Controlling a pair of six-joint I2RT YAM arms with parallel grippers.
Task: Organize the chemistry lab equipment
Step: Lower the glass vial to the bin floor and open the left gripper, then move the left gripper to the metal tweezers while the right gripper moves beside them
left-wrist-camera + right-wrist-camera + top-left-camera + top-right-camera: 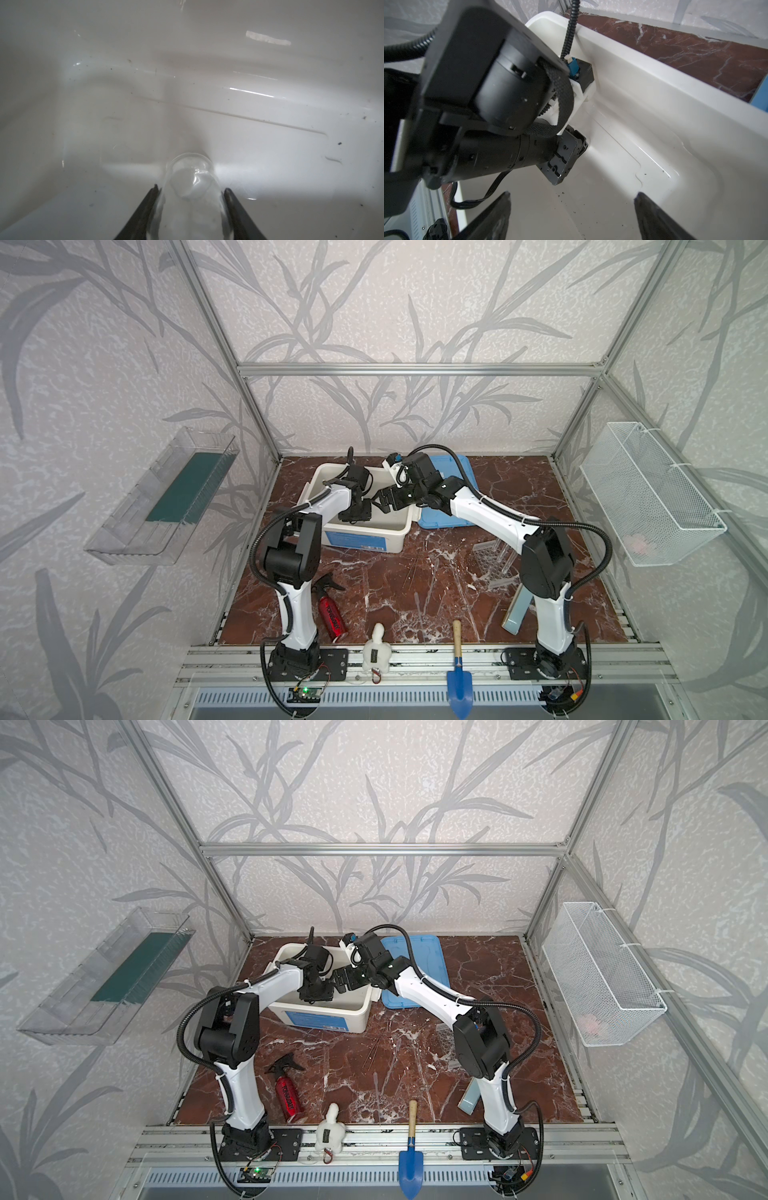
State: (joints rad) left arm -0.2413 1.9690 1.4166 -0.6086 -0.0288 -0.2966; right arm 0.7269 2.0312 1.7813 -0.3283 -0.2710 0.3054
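see-through, round-ended small clear glass bottle (191, 176) lies in the white bin (270, 128) between jaws of the left tool (190, 190); grip unclear. right tool (573, 194) gapes wide, empty.

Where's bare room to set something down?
Free: back-right marble between blue lid and frame; strip between white bin and red canister. Crowded: the bin, with left tool, right tool and the small clear glass bottle; around the tube rack and thin rods.

Bottle (190, 187) inside bin (374, 529), perhaps touching it.
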